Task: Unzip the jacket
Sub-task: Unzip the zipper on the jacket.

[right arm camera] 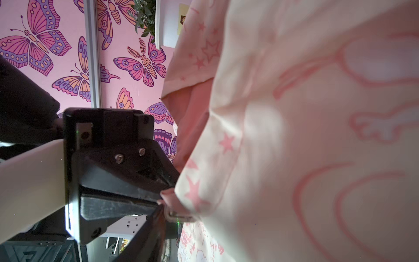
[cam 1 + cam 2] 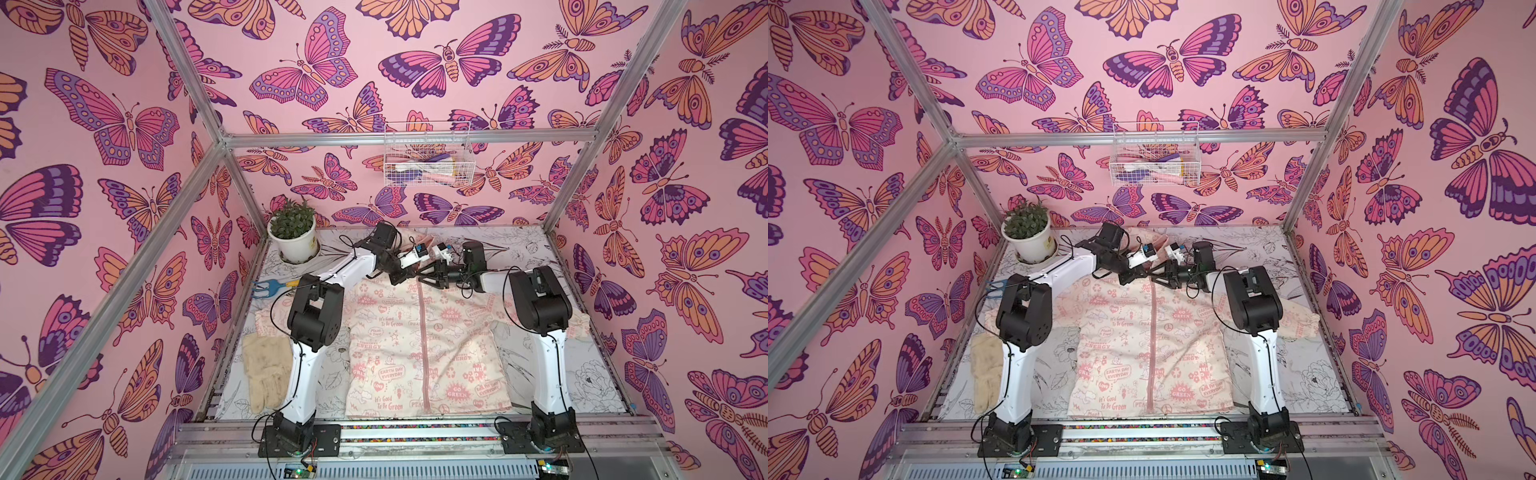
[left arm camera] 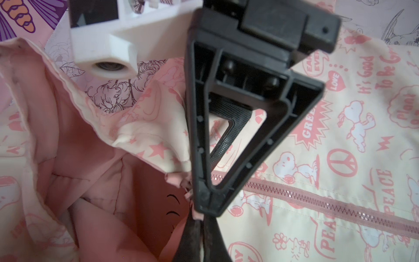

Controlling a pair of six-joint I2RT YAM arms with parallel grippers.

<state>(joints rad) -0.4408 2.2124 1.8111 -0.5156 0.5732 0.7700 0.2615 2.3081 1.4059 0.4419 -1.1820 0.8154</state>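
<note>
Left pincer point(image 3: 200, 221) pinches jacket point(image 3: 374, 147); right pincer's gap unclear.

White arms point(image 2: 305, 374), blk joints point(image 2: 316, 311)

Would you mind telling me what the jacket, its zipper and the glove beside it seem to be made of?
Jacket: thin woven cloth, probably synthetic, matte; it creases sharply and puckers. Zipper: pink teeth with small glints, likely moulded plastic, on fabric tape. Glove: beige knit, fuzzy and matte, probably cotton or wool.
</note>
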